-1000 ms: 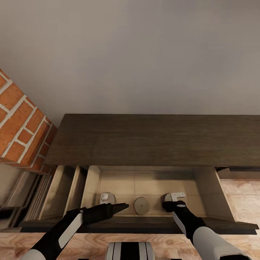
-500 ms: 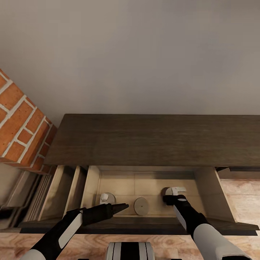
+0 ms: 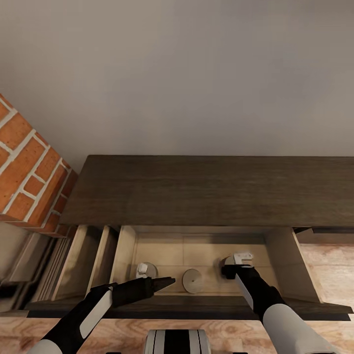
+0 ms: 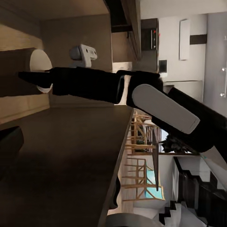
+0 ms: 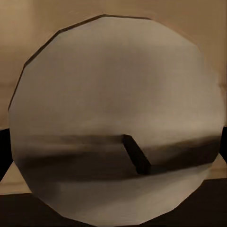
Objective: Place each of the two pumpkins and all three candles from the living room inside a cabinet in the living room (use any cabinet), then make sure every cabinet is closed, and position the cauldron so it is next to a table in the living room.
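Against a plain grey wall, long dark-brown cabinet (image 3: 216, 189) with drawer pulled out, three candles (image 3: 192, 280) inside, brick fireplace (image 3: 29, 172) left, right gripper (image 3: 235, 265) over right candle (image 5: 116, 127), grip unclear, left gripper (image 3: 164, 282) narrow, empty.

matt dark-brown grained wooden cabinet (image 3: 211, 189), smooth pale beige drawer inside (image 3: 196, 250), matt beige-grey waxy round candle (image 5: 113, 127), rough red brick fireplace (image 3: 27, 172), light grained wood floor (image 3: 329, 270)

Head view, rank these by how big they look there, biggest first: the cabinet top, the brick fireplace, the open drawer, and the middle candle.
1. Cabinet top
2. Open drawer, a bit smaller than the top
3. Brick fireplace, cut off by the picture's edge, so its real size is unsure
4. Middle candle, by far the smallest
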Tool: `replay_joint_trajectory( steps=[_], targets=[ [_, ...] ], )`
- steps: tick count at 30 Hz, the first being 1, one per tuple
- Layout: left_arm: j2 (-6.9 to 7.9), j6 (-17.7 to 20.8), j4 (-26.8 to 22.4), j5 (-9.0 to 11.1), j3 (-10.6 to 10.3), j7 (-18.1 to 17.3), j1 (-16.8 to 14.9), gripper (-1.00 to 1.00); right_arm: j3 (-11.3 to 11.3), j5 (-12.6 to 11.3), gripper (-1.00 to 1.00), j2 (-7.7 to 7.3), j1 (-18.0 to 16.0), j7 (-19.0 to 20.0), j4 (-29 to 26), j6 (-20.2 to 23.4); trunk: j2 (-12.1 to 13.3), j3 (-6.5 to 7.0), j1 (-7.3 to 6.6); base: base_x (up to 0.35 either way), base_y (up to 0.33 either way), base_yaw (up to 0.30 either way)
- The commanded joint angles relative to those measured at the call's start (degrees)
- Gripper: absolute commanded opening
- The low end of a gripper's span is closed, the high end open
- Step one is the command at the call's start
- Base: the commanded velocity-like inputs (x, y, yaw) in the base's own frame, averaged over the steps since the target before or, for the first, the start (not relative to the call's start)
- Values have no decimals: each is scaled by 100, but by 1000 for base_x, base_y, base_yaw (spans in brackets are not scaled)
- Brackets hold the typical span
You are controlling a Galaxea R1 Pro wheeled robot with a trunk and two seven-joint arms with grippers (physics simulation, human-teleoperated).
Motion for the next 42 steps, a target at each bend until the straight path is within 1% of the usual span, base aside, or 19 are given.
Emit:
replay_joint_trajectory(
  steps=[1, 2, 3, 7, 14, 15, 19, 20, 22, 24, 26, 27, 29, 35, 36, 39, 40, 41, 42],
  targets=[
    [0, 0, 0, 0, -1, 0, 0, 100, 1, -22, 100, 0, -2, -14, 92, 64, 0, 0, 0, 0, 0, 0],
    [0, 0, 0, 0, -1, 0, 0, 100, -1, -22, 100, 0, -3, -19, 169, 89, 0, 0, 0, 0, 0, 0],
    [0, 0, 0, 0, -1, 0, 0, 100, -5, -17, 100, 5, 0, -25, 380, 114, 0, 0, 0, 0, 0, 0],
    [0, 0, 0, 0, -1, 0, 0, 100, -10, -8, 100, 8, -1, -31, 806, 78, 0, 0, 0, 0, 0, 0],
    [0, 0, 6, -7, -1, 0, 0, 100, -8, 15, 100, -8, 3, 41, 955, 9, 0, 0, 0, 0, 0, 0],
    [0, 0, 7, -8, -1, 0, 0, 100, -5, 17, 100, -15, 0, 96, 972, -36, 0, 0, 0, 0, 0, 0],
    [-5, 0, 9, -8, -1, 0, 0, 100, 8, 17, 100, -33, -3, 724, 1125, -485, 0, 0, 0, 0, 0, 0],
    [-4, 0, 9, -8, -1, 0, 0, 100, 1, 24, 100, -34, -2, 765, 1196, -531, 0, 0, 0, 0, 0, 0],
    [-3, 0, 9, -9, -1, 0, 0, 100, -4, 33, 100, -28, -3, 666, 1272, -568, 0, 0, 0, 0, 0, 0],
    [-5, 0, 9, -9, -1, 0, 0, 100, -1, 43, 100, -10, 0, 367, 1312, -703, 0, 0, 0, 0, 0, 0],
    [-3, 0, 9, -9, -1, 0, 0, 100, 5, 46, 100, 4, -1, 108, 1323, -955, 0, 0, 0, 0, 0, 0],
    [-3, 0, 9, -9, -1, 0, 0, 100, 17, 46, 100, 11, -2, -115, 1332, -1141, 0, 0, 0, 0, 0, 0],
    [-2, 0, 9, -9, -1, 0, 1, 100, 31, 47, 100, 17, -3, -434, 1343, -1294, 0, 0, 0, 0, 0, 0],
    [-2, 0, 9, -9, -1, 0, 0, 100, 44, 51, 100, 5, -2, -609, 1440, -1372, 0, 0, 0, 0, 0, 0],
    [-1, 0, 9, -9, -1, 0, 0, 100, 44, 38, 100, -9, -3, -558, 1443, -1363, 0, 0, 0, 0, 0, 0],
    [-4, 0, 9, -9, -1, 0, 0, 100, 37, 14, 100, -27, -3, -202, 1464, -1339, 0, 0, 0, 0, 0, 0],
    [-4, 0, 9, -9, -1, 0, 0, 100, 19, 22, 100, -18, -3, -182, 1475, -1338, 0, 0, 0, 0, 0, 0],
    [-3, 0, 9, -9, -1, 0, 0, 100, 13, 25, 100, -13, -3, -262, 1483, -1340, 0, 0, 0, 0, 0, 0],
    [-1, 0, 9, -9, -1, 0, 0, 100, 7, 32, 100, -4, -3, -507, 1491, -1349, 0, 0, 0, 0, 0, 0]
  ],
)
